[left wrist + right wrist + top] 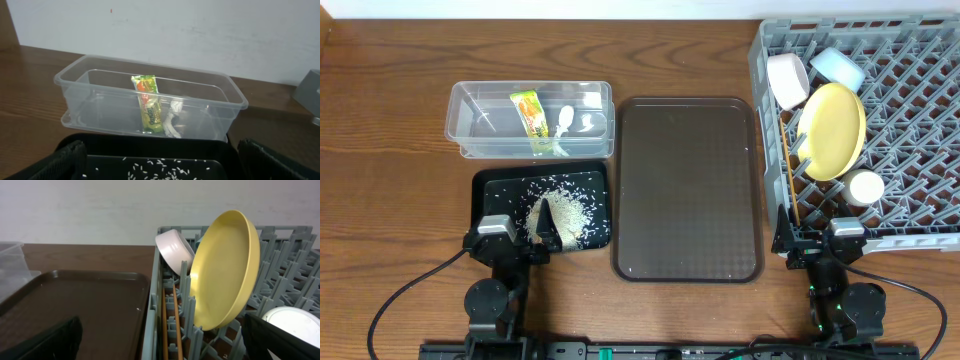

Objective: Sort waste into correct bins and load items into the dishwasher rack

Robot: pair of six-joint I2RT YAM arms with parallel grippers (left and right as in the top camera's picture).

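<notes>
The clear tub [470, 110] holds the green-and-yellow wrapper [529, 115] and the white scrap [565, 118]; both also show in the left wrist view, wrapper [148, 102] and scrap [172, 120]. Rice [567, 207] lies scattered in the black tray [490, 195]. The grey rack [910, 120] holds the yellow plate [833, 130], white bowl [787, 80], blue bowl [837, 68], white cup [866, 186] and chopsticks [790, 185]. My left gripper [513, 240] is open over the black tray's near edge. My right gripper [817, 243] is open at the rack's near left corner.
The brown serving tray [688, 188] lies empty between the black tray and the rack. In the right wrist view the plate [225, 270] stands on edge between pegs, the chopsticks [170, 325] lie along the rack's left wall, and the tray [75, 300] lies to the left.
</notes>
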